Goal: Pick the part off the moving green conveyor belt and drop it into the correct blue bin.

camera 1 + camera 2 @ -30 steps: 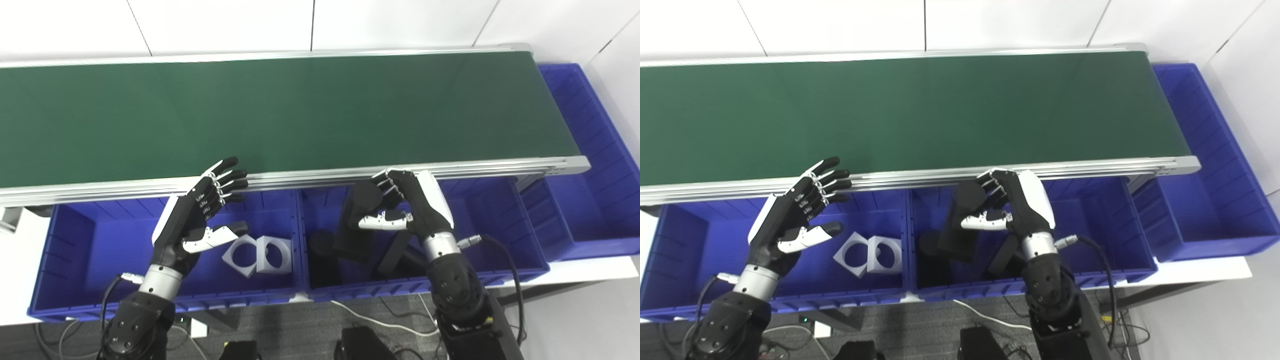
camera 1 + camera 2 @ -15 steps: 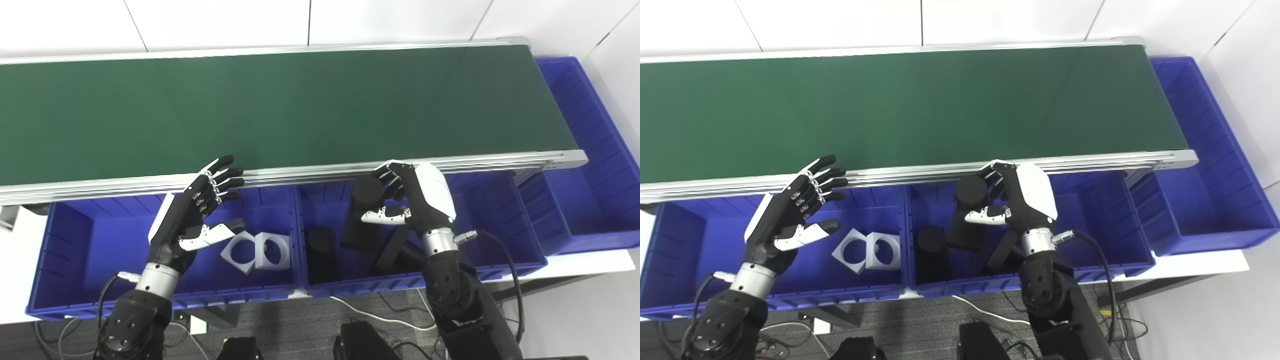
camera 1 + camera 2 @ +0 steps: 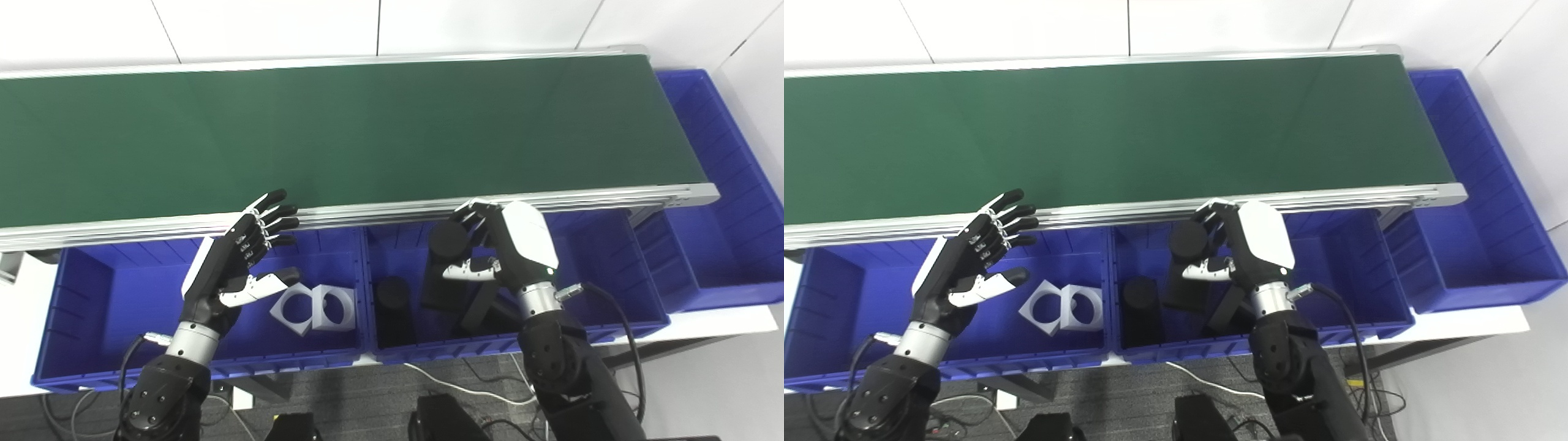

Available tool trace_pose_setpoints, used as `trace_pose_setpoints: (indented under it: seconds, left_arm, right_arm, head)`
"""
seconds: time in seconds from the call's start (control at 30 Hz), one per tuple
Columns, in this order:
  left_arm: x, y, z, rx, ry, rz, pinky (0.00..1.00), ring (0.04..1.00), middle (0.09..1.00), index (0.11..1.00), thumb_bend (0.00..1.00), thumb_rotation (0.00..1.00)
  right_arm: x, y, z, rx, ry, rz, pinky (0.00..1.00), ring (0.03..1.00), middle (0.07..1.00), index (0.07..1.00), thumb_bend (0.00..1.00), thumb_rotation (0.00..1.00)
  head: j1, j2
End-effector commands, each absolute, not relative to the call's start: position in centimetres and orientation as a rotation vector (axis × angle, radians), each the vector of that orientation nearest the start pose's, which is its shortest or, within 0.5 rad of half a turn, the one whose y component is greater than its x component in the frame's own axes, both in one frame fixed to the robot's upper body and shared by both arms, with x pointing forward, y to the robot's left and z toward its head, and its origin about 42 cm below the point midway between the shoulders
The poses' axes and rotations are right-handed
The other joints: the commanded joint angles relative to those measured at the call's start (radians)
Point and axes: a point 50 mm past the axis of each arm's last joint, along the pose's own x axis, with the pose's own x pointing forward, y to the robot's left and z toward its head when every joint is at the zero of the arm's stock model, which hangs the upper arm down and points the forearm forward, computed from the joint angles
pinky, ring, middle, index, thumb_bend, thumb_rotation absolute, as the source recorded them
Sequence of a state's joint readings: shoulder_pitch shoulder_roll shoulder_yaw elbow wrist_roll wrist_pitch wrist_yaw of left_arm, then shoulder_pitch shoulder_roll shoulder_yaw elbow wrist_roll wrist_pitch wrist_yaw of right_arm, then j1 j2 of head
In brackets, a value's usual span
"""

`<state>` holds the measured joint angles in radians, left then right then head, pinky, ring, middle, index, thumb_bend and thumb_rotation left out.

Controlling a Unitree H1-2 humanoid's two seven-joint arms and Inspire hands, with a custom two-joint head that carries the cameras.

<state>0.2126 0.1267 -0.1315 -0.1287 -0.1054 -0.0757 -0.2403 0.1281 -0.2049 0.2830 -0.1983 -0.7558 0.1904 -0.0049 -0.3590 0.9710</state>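
The green conveyor belt carries no part. My right hand is over the middle blue bin, curled around a long black cylinder. The thumb lies across the cylinder's front and the fingers arch over its top. The cylinder stands tilted, with its lower end down among other black parts in that bin. My left hand is open and empty, fingers spread, above the left blue bin.
Two white square parts with round holes lie in the left bin. A third blue bin sits past the belt's right end. The belt's metal rail runs just behind both hands. Cables hang below the table.
The camera shifted between the oldest frames and now. My right hand's fingers have lifted a little and spread over the cylinder's top, and the cylinder has dropped slightly deeper into the middle bin. The left hand held still.
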Motion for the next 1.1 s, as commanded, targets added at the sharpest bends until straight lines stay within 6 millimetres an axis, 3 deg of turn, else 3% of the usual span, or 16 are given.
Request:
trace_pose_setpoints:
  seconds: [0.0, 0.07, 0.2, 0.57, 0.77, 0.93, 1.07]
  left_arm:
    - [21.3, 21.3, 9.7, 0.006, -0.047, -0.336, 0.72, 0.788, 0.823, 0.884, 0.92, 0.4]
    - [21.3, 21.3, 9.7, 0.005, -0.048, -0.335, 0.72, 0.788, 0.82, 0.883, 0.93, 0.4]
    - [21.3, 21.2, 9.6, 0.006, -0.05, -0.336, 0.72, 0.789, 0.822, 0.883, 0.92, 0.4]
    - [21.3, 21.0, 9.7, -0.002, -0.049, -0.333, 0.72, 0.789, 0.82, 0.877, 0.93, 0.4]
    - [21.2, 20.8, 9.5, 0.002, -0.054, -0.34, 0.72, 0.791, 0.824, 0.883, 0.92, 0.4]
    - [21.1, 20.6, 9.2, -0.004, -0.05, -0.337, 0.72, 0.79, 0.822, 0.877, 0.94, 0.41]
    - [21.0, 20.5, 9.0, -0.003, -0.048, -0.337, 0.72, 0.793, 0.822, 0.877, 0.94, 0.41]
  right_arm:
    - [23.4, -20.9, 11.5, -0.931, 0.023, 0.154, 0.49, 0.565, 0.599, 0.625, 0.8, 0.11]
    - [23.4, -20.9, 11.7, -0.946, 0.043, 0.182, 0.57, 0.641, 0.678, 0.69, 0.88, 0.2]
    - [23.3, -20.9, 12.0, -0.962, 0.074, 0.221, 0.66, 0.72, 0.752, 0.774, 0.93, 0.33]
    - [23.4, -20.8, 12.2, -0.963, 0.083, 0.249, 0.7, 0.755, 0.784, 0.812, 1.0, 0.4]
    - [23.0, -20.5, 12.8, -0.933, 0.065, 0.248, 0.68, 0.745, 0.778, 0.811, 1.0, 0.43]
    - [22.4, -19.3, 14.1, -0.775, -0.003, 0.223, 0.61, 0.704, 0.743, 0.782, 0.9, 0.56]
    - [22.0, -18.3, 14.7, -0.627, -0.04, 0.219, 0.6, 0.702, 0.736, 0.76, 0.83, 0.53]
  head:
    - [0.001, -0.001]
    - [0.002, 0.0]
    - [0.004, 0.0]
    - [0.015, -0.008]
    - [0.041, -0.024]
    - [0.053, -0.038]
    - [0.078, -0.056]
